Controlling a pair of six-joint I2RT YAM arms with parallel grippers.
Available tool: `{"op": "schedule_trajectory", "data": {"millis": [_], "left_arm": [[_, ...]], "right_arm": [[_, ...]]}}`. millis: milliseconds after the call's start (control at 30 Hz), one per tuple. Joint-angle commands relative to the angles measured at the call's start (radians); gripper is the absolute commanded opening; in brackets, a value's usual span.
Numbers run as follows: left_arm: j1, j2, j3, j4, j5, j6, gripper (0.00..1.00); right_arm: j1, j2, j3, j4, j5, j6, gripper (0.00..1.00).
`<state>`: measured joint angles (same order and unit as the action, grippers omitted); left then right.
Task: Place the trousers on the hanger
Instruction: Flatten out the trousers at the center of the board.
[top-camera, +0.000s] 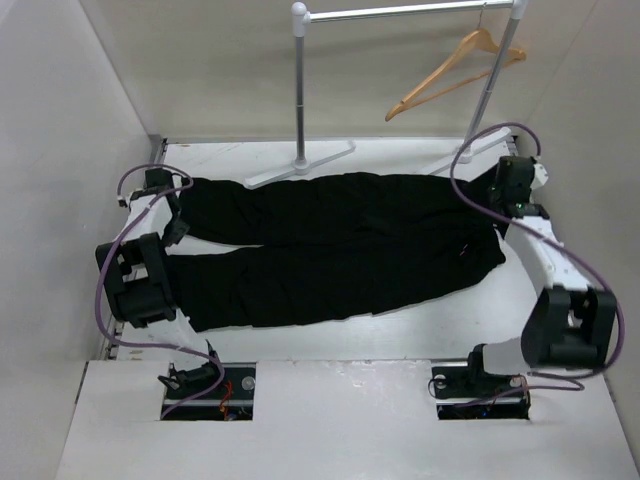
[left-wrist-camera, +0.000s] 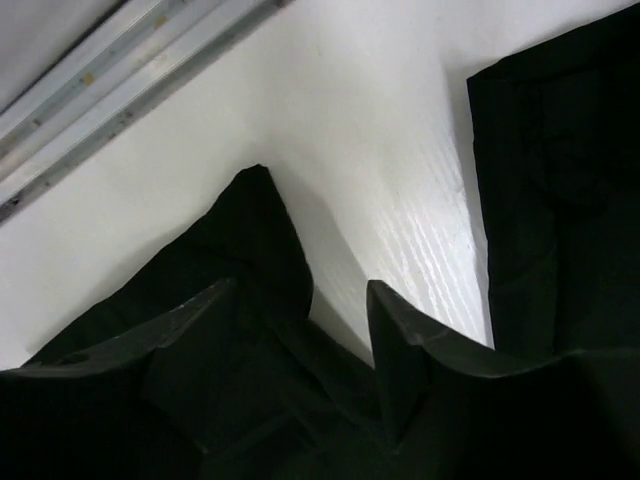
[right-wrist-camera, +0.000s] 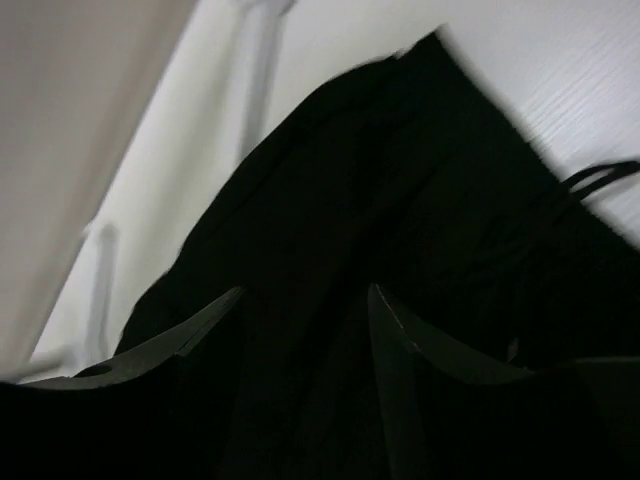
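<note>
- Left gripper (left-wrist-camera: 302, 284): jaws spread wide, gripping nothing, poised over the cuff end of one leg of the trousers (top-camera: 340, 245).
- Right gripper (right-wrist-camera: 306, 289): jaws likewise apart, empty, over the waist end; this view is blurred.
- One pair of trousers, two legs, lies flat across the table (top-camera: 400, 325).
- One hanger (top-camera: 455, 68) hangs on the one rail (top-camera: 400, 12).

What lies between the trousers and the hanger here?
In the top view, bare table and the feet of the rail; the hanger hangs on the rail above, apart from the trousers.
</note>
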<state>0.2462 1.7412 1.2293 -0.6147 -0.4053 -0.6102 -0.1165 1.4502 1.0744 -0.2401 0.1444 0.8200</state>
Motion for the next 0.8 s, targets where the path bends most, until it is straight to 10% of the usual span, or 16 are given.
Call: {"op": "schedule_trajectory", "data": {"millis": [0,200,533,767], "left_arm": [[0.005,-0.184,-0.036,-0.026,-0.035,0.018,0.55],[0.072,-0.501,-0.247,-0.161,0.023,-0.054,0.57],[0.183,-0.841,-0.585,-0.384,0.264,-0.411,0.51],[0.207,-0.916,-0.610,-0.427,0.134,-0.441,0.48]], "right_arm": [[0.111,-0.161,-0.105,0.021,0.032,0.007,0.53],[0.325,-0.394,-0.275,-0.073,-0.078,-0.010,0.11],[0.584,-0.502,-0.381,-0.182,-0.132,-0.048,0.46],[0.555,-0.537,-0.409,-0.203,-0.206,-0.076,0.52]]}}
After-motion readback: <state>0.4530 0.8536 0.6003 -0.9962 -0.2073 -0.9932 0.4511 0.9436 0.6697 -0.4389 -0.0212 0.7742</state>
